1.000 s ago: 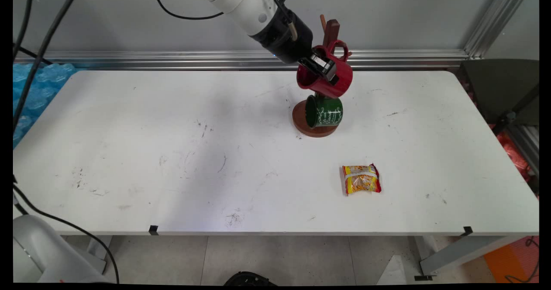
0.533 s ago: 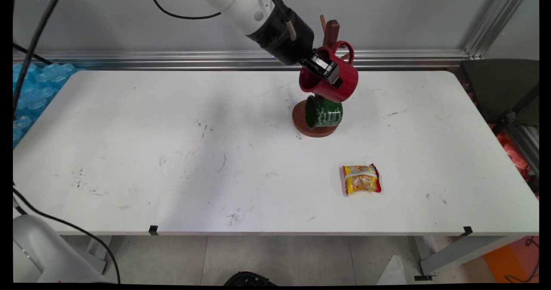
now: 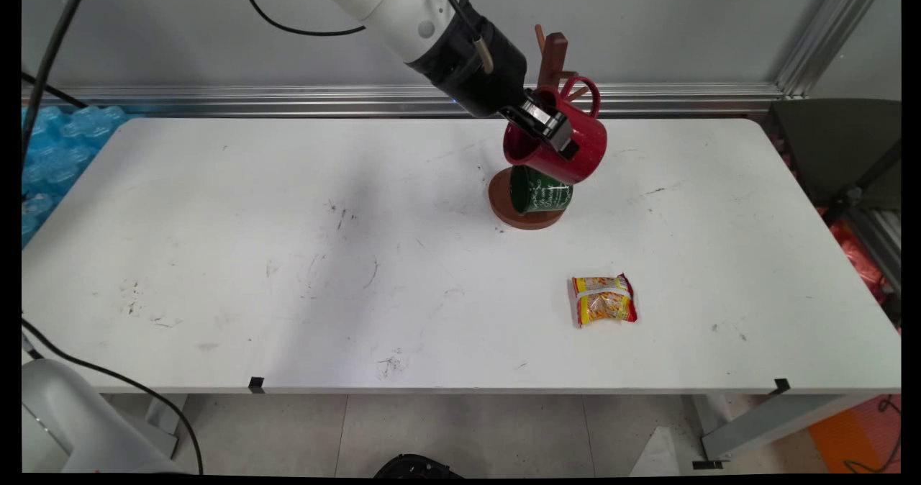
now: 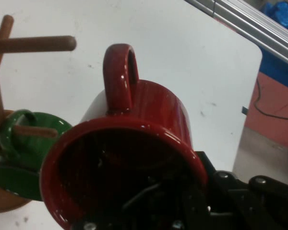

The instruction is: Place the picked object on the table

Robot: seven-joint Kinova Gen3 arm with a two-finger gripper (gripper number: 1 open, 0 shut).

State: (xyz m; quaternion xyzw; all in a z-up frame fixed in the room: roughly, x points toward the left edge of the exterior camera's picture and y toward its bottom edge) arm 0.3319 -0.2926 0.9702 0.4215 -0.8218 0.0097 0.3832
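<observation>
Gripper (image 3: 550, 127) jaws clamped on rim of 1 red mug (image 3: 568, 143), held tilted in air just beside the 1 wooden mug tree (image 3: 550, 57). 1 green mug (image 3: 541, 190) hangs low on the tree. 1 snack packet (image 3: 604, 300) on tabletop (image 3: 288, 255), well apart, right-front.

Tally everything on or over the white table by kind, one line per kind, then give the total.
Mugs: 2, a glossy red ceramic mug gripped by its rim in the black two-finger gripper, and a dark green mug hanging on the rack.
Wooden mug racks: 1, a brown peg tree on a round base.
Snack packets: 1, yellow and red.
Total: 4
</observation>
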